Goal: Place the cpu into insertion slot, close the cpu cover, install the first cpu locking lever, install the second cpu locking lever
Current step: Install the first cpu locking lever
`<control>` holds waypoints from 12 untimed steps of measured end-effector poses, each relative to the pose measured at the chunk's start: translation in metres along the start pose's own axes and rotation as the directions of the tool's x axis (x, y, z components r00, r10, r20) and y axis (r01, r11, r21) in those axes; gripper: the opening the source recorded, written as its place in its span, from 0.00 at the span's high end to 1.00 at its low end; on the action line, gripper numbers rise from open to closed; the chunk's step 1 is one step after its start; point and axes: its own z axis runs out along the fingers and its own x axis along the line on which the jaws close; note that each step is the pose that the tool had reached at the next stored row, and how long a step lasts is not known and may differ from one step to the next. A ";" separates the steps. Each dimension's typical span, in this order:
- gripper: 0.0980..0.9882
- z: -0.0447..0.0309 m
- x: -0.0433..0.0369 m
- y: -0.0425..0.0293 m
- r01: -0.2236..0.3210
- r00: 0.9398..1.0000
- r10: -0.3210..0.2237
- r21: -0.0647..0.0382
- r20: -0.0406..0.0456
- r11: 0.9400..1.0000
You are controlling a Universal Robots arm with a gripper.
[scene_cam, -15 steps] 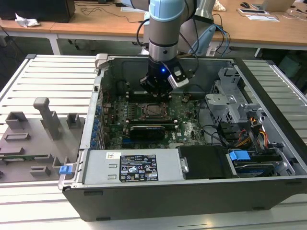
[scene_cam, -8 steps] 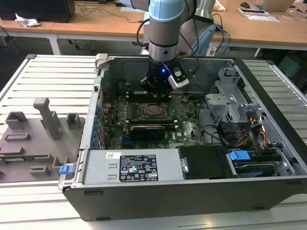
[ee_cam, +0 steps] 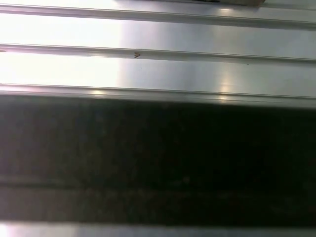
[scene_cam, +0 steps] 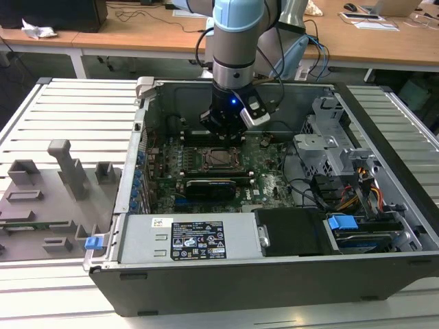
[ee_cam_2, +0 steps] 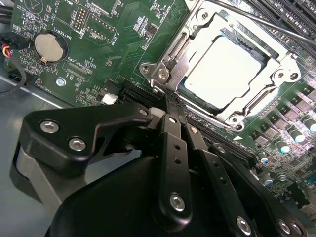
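Item: fingers (ee_cam_2: 170, 106), in the second wrist view. We are seeing them pressed together, pinching nothing, with tips pointing at the corner of the socket.

Item: cpu (ee_cam_2: 224, 74). We are finding it lying flat in the socket, just beyond the fingertips.

Item: cpu cover (ee_cam_2: 276, 61). It is lying down around the cpu, framing it.

Item: lever (ee_cam_2: 269, 19), a thin rod, running along the socket's far side.

Item: computer case (scene_cam: 226, 288), sitting open on the bench (scene_cam: 68, 110).

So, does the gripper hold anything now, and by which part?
Nothing is held. The gripper has its jaws together beside the cpu cover, which lies closed over the cpu.
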 end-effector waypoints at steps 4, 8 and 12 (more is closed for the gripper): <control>0.99 0.0006 -0.0002 -0.0005 -0.001 1.000 0.001 0.000 0.000 1.000; 0.99 0.0013 -0.0005 -0.0007 -0.001 1.000 0.001 0.000 -0.001 1.000; 0.99 0.0018 -0.0011 -0.0007 -0.001 1.000 0.001 0.000 -0.001 1.000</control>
